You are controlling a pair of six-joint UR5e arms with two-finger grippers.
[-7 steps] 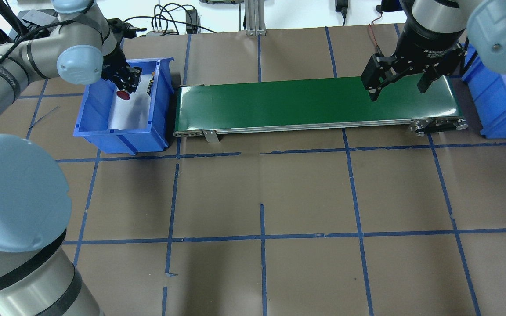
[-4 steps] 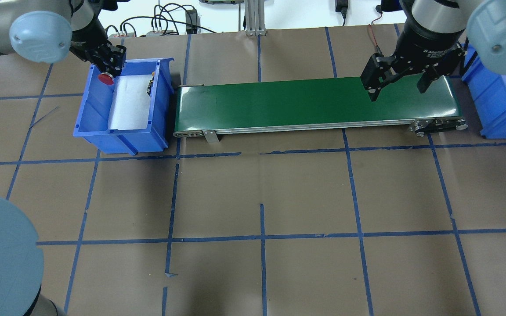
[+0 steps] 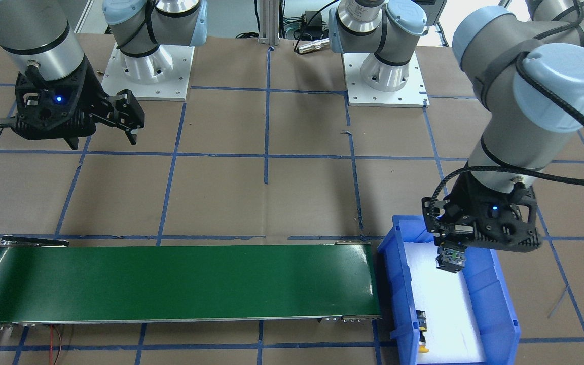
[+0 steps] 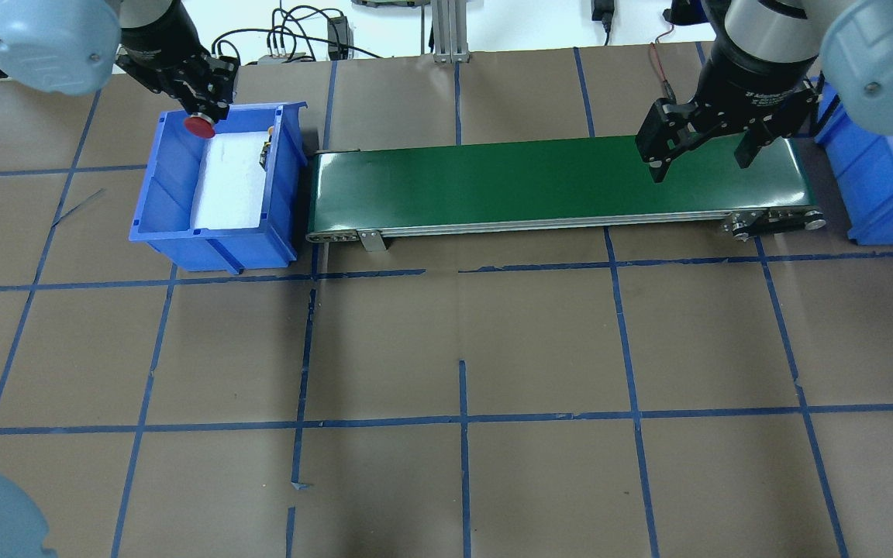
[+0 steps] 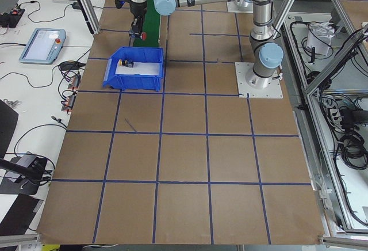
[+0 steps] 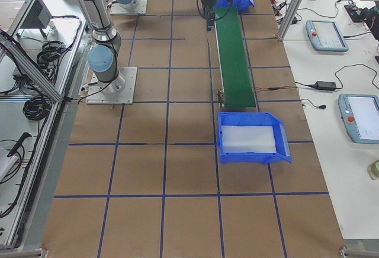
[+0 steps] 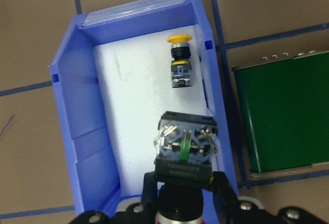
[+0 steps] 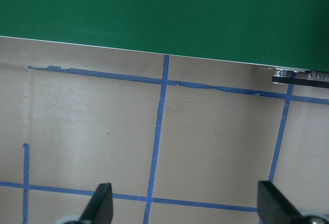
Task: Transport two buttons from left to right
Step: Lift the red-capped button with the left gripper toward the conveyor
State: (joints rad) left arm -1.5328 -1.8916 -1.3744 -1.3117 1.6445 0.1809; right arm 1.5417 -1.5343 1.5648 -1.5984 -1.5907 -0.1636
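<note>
One red button [image 7: 185,144] hangs pinched in the left gripper [image 4: 204,115] above the bin [image 4: 160,182]; the belt [image 4: 532,182] lies just rightward. Inside lies the yellow button [image 7: 180,62]. The right gripper [image 4: 701,164] hovers spread wide, empty, over the bare table beside the belt.

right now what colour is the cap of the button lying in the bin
Yellow. The button shows best in the left wrist view.

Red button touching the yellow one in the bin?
Apart. Left wrist view: red button sits in the left gripper, white foam showing between it and the yellow button.
</note>
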